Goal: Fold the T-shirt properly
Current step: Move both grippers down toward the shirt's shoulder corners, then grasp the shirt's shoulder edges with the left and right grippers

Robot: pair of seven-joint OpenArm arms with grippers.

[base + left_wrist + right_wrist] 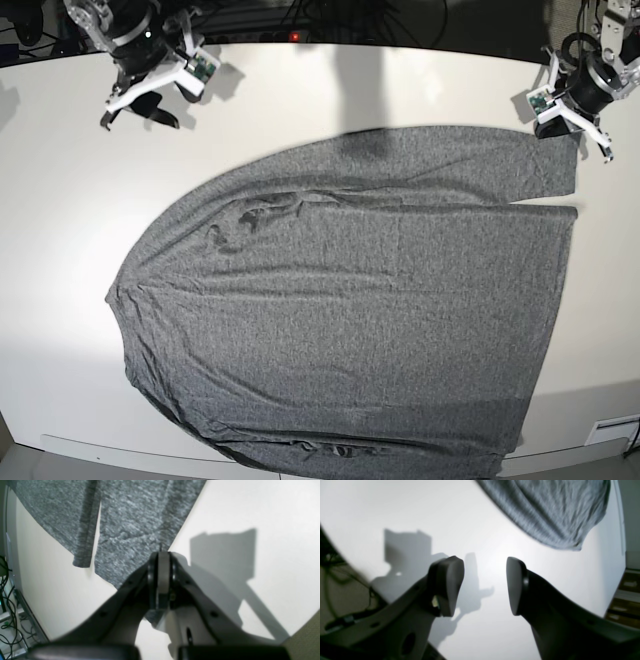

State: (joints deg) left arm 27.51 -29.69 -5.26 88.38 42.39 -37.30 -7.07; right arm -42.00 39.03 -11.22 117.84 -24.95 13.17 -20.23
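We have the T-shirt (350, 310) mostly spread on the table (60, 200). Our left gripper (163, 555) pinches its corner; the right gripper (485, 585) gapes empty, well away.

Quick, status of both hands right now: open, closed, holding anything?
Left hand: closed, pinching an edge of the heathered charcoal-grey jersey T-shirt.
Right hand: open, holding nothing, over bare white table, apart from the shirt.
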